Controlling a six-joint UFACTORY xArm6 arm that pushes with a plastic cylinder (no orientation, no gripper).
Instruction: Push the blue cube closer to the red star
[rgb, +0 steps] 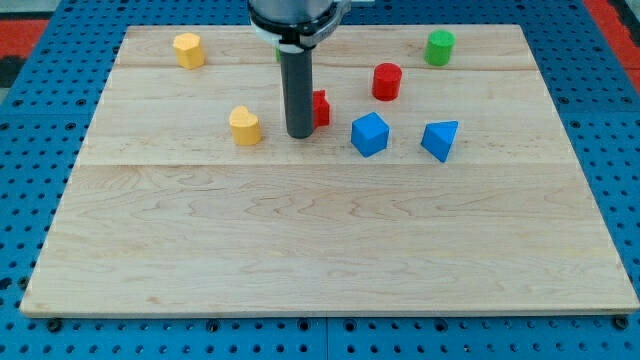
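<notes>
Blue cube (369, 134), red star (320, 107) (half hidden), pale wooden board (300, 240).

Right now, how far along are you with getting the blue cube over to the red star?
Done: the blue cube sits near the red star, a small gap between them. In hand: my tip stands at the star's left, away from the cube. Left: come round the cube's right and push it left.

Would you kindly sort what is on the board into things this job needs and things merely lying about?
Needed: blue cube; red star, half hidden behind my rod; my tip, just left of the star.

Lying about: blue triangular block; red cylinder; green cylinder; two yellow blocks.
</notes>
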